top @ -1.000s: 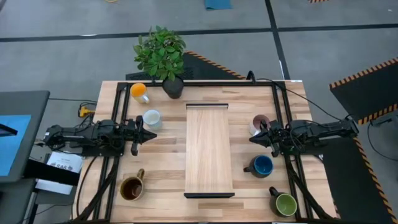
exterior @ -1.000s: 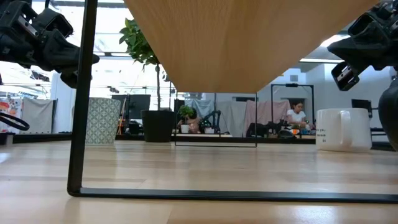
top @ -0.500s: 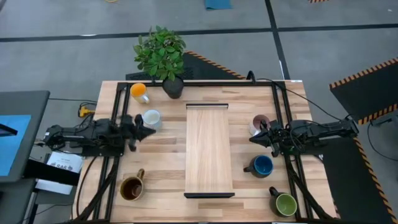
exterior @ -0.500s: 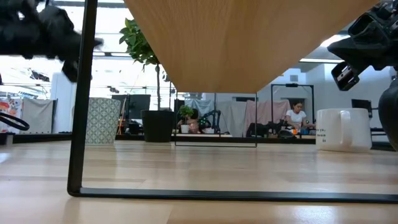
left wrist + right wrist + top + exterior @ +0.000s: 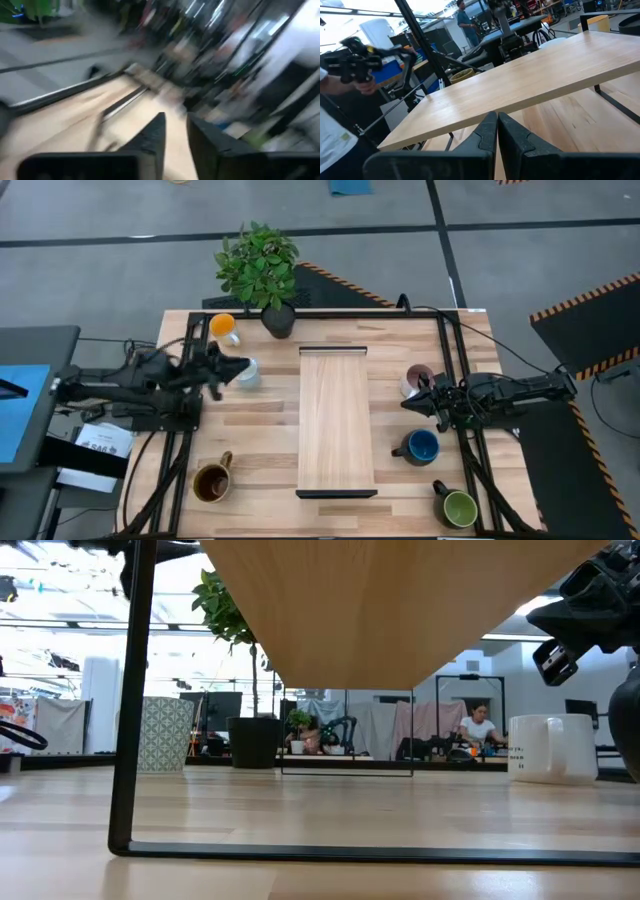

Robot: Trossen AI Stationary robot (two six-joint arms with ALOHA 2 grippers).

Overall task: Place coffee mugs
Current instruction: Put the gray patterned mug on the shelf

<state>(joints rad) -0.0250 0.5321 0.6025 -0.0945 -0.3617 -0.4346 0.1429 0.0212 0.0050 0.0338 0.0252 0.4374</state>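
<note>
Mugs, six of them, sit on the table either side of the raised wooden shelf (image 5: 336, 420), none on it yet. Left to right: the orange mug (image 5: 223, 328) lies beyond the left gripper (image 5: 240, 367), the pale mug (image 5: 247, 373) sits right at that gripper's tips, and the brown mug (image 5: 212, 481) is well to the front of the gripper, near the table's front edge. Across the shelf, the pinkish mug (image 5: 416, 380) is just beside the right gripper (image 5: 407, 404), the dark blue mug (image 5: 421, 446) near it on the other side, and the green mug (image 5: 457, 507) farther off.

The left gripper looks narrow, its fingers (image 5: 156, 139) only a small gap apart in the wrist view. To take the pale mug well, it would likely need to spread first, then straddle the rim or wall squarely instead of nudging the mug sideways. The right gripper hangs with fingers nearly together, waiting.

One potted plant (image 5: 260, 272) stands at the table's far edge, one shelf in the middle.
</note>
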